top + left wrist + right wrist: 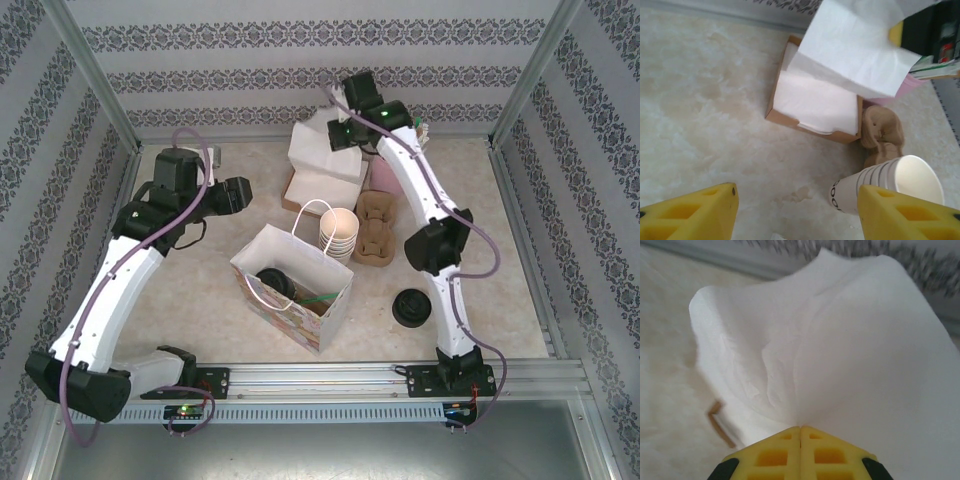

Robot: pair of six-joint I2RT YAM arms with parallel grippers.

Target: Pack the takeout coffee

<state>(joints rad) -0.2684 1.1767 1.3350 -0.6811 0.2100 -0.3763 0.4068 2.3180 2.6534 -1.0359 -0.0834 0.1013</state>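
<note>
Pinching a creased, billowing white napkin [840,340], the right tool [800,432] sits clamped.

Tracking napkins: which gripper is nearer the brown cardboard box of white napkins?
Right. The right gripper pinches a white napkin just above the box; the left gripper hovers to its left.

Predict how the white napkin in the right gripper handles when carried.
Probably floppy: the napkin curls and creases at the right gripper. Likely very light, so it may flutter. Thin sheet, could tear if snagged.
</note>
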